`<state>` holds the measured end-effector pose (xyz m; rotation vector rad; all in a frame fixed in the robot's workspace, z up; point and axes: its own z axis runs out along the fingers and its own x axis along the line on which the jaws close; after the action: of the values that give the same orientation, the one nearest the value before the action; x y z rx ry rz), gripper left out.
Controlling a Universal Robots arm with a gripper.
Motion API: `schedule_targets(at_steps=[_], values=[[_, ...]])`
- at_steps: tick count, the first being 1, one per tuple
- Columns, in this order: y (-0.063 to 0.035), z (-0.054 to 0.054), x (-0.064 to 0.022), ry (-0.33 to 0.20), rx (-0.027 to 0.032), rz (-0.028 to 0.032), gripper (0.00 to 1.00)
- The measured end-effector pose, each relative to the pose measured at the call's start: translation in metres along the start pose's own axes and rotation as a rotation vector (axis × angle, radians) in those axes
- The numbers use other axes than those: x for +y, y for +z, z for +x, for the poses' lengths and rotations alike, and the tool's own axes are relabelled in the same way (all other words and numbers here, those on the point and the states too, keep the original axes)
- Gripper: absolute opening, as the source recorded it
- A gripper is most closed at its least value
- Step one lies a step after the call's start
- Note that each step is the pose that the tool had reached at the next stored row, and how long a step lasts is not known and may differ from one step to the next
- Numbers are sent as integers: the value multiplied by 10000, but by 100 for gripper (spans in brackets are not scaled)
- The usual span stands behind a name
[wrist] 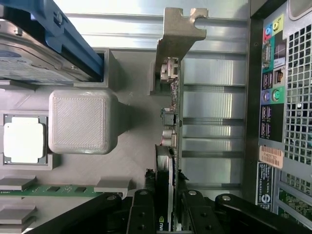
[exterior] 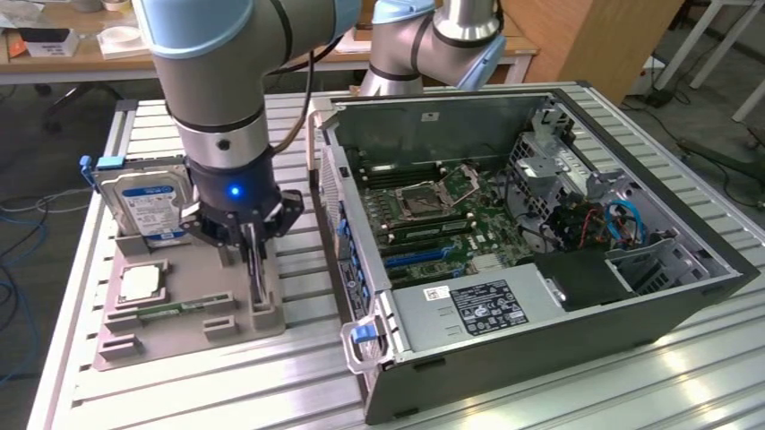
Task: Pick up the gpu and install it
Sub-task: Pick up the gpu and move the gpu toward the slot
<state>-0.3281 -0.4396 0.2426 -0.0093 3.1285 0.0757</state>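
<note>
The gpu (wrist: 173,105) stands on its edge in a slot of the grey fixture tray (exterior: 179,333), its silvery bracket (wrist: 178,34) at one end. I see it edge-on in the wrist view, a thin green board with small parts along it. My gripper (wrist: 165,197) straddles the card from above, with a black finger pressed against each face, and looks shut on it. In the exterior view the gripper (exterior: 251,249) hangs over the tray's edge nearest the computer, and the gpu (exterior: 258,285) is still seated in the tray.
An open computer case (exterior: 538,224) lies at the exterior view's right, motherboard exposed; its rear ports (wrist: 273,92) are close beside the card. The tray also holds a hard drive (exterior: 143,204), a processor (exterior: 141,282) and a memory stick (exterior: 179,310). A second arm (exterior: 418,45) stands behind.
</note>
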Motion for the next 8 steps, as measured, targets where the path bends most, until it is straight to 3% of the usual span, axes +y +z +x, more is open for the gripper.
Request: schedule_targets(at_steps=[8], values=[[-70,-2,4,-1,-1,-1,27]])
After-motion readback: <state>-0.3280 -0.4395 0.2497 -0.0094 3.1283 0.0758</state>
